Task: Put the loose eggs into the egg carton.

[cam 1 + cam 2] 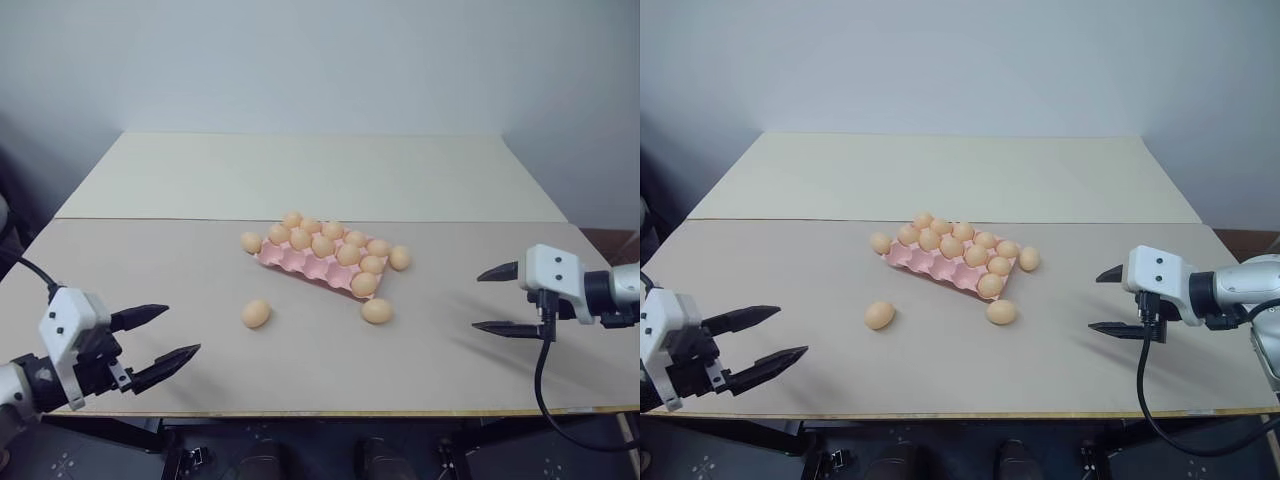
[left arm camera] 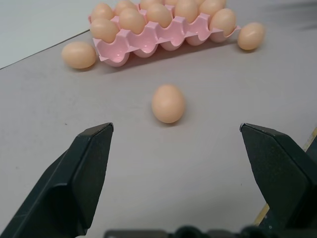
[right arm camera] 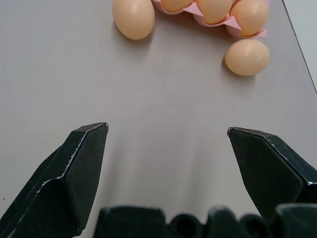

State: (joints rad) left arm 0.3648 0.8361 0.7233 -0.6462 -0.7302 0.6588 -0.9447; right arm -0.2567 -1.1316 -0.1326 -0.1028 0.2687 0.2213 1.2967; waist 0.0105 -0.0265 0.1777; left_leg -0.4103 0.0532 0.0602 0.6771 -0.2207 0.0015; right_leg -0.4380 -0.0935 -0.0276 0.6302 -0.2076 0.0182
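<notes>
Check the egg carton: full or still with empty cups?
Partly filled. The egg carton shows empty pink cups along its near row, and four loose eggs lie on the table.

Plain pale wall, two beige tabletops pushed together, dark floor below

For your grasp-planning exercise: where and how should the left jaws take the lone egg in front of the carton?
Grip the egg across its narrow middle, coming from above; it lies on its side on bare table, clear of the carton.
</notes>
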